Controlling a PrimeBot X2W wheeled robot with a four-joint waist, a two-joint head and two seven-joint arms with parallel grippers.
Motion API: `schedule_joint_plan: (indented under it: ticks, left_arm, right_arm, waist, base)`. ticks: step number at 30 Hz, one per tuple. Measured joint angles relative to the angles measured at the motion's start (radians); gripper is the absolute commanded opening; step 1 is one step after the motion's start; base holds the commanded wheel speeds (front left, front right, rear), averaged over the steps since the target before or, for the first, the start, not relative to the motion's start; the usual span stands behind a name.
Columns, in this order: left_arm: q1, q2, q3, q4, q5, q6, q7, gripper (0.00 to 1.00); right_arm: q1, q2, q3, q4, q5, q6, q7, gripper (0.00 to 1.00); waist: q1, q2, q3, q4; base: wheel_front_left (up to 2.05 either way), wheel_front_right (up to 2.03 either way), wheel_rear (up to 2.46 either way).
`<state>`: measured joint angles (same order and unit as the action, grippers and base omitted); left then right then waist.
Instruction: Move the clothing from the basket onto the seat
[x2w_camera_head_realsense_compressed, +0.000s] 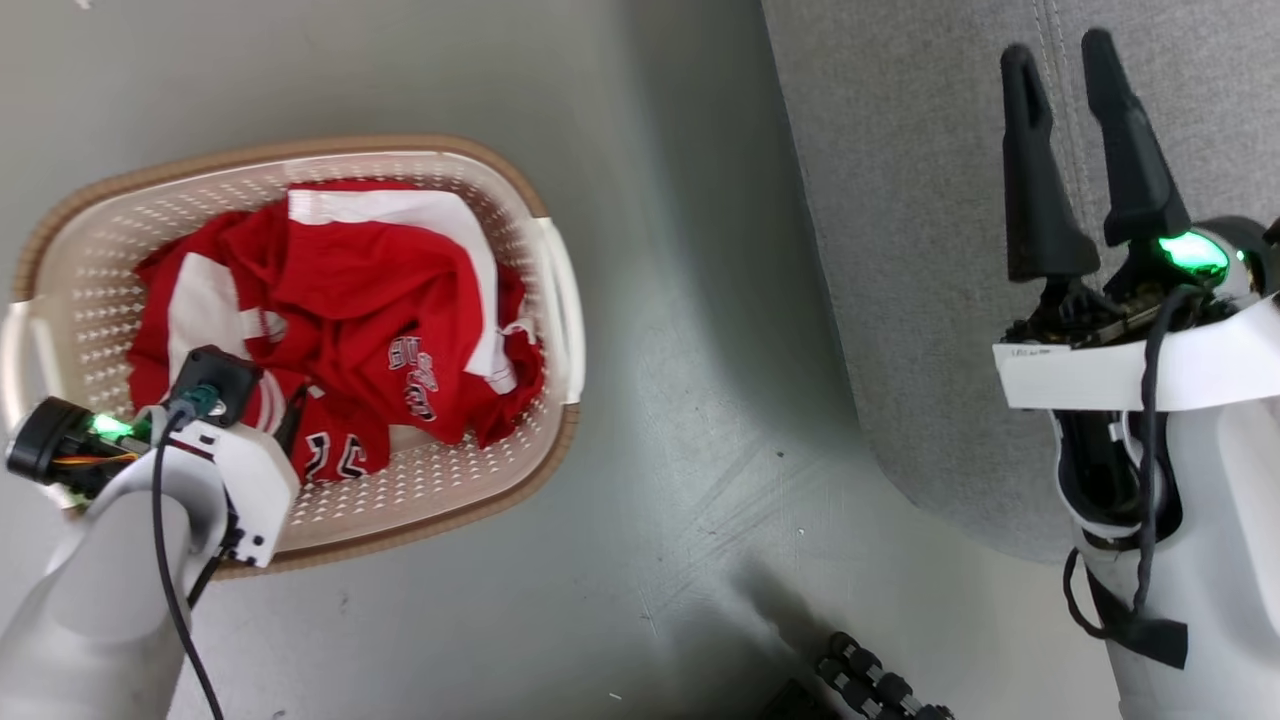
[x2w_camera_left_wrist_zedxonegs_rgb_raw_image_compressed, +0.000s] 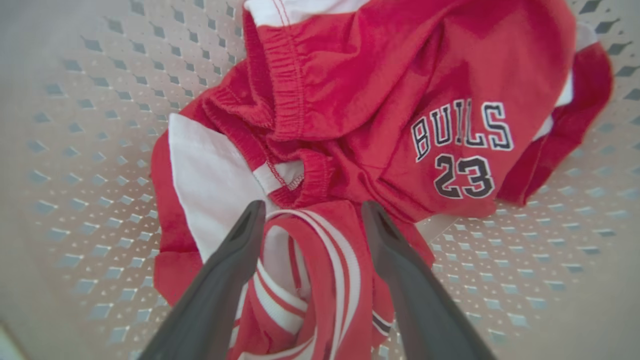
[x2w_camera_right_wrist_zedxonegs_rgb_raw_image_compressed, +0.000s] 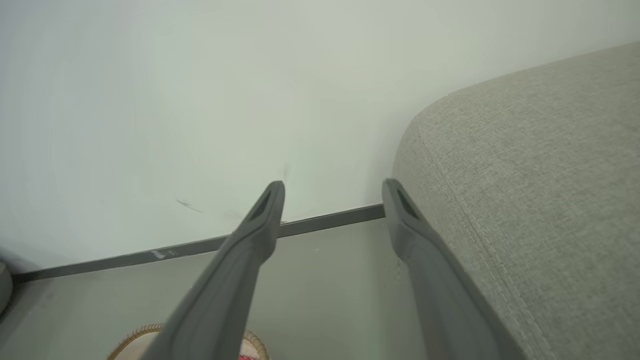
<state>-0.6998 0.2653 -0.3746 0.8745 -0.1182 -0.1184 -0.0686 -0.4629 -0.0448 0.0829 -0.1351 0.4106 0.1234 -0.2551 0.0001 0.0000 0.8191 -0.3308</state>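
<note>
Clothing (x2w_camera_head_realsense_compressed: 350, 300) is all in the basket (x2w_camera_head_realsense_compressed: 470, 495) — a crumpled red pile with white panels, covering the middle and right of the basket floor. "BULLS" and "23" lettering faces up on the right side of the pile. An elastic waistband is bunched nearer the middle, and a white panel lies at the far side.

The basket sits on the grey floor (x2w_camera_head_realsense_compressed: 680, 420), left of the seat (x2w_camera_head_realsense_compressed: 900, 250), with a strip of floor between them. The seat's rounded near corner is at right and its grey fabric runs to the far edge.

Left gripper (x2w_camera_left_wrist_zedxonegs_rgb_raw_image_compressed: 312, 207) is down inside the basket at the near-left of the pile, jaws wide apart, nothing clamped. Its fingers straddle a red fold with white stripes. The tips are right at the fabric — the wrist view is too close to tell if they touch it. In the head view its wrist housing covers the fingers and the near-left of the pile.

Right gripper (x2w_camera_head_realsense_compressed: 1055, 50) is over the seat, well right of the basket, fingers pointing far, spread apart, empty. In the right wrist view its fingers aim at a pale wall (x2w_camera_right_wrist_zedxonegs_rgb_raw_image_compressed: 200, 100) and a dark baseboard (x2w_camera_right_wrist_zedxonegs_rgb_raw_image_compressed: 325, 222). The seat rises on the right, and the basket's brown rim shows at the bottom edge.
</note>
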Motion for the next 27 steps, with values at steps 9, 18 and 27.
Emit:
schedule_joint_plan:
  ticks: [9, 18, 27]
  left_arm:
    - [-0.03, 0.03, -0.013, 0.057, 0.012, 0.0, 0.022, 1.0]
    - [-0.047, 0.054, -0.053, 0.113, 0.065, 0.0, 0.053, 1.0]
    - [-0.078, 0.079, -0.088, 0.17, 0.121, 0.024, 0.113, 1.0]
  right_arm:
    - [-0.018, 0.0, -0.003, -0.014, 0.033, 0.0, 0.0, 1.0]
    - [-0.038, 0.001, 0.016, -0.014, 0.05, 0.0, 0.0, 1.0]
    - [-0.039, 0.002, 0.028, -0.015, 0.061, 0.0, 0.0, 1.0]
  waist:
    - [0.0, 0.0, 0.034, -0.038]
    - [0.0, 0.0, 0.064, -0.07]
    - [0.0, 0.0, 0.085, -0.098]
  base:
    - [0.0, 0.0, 0.0]
    - [0.0, 0.0, 0.0]
    - [0.0, 0.0, 0.0]
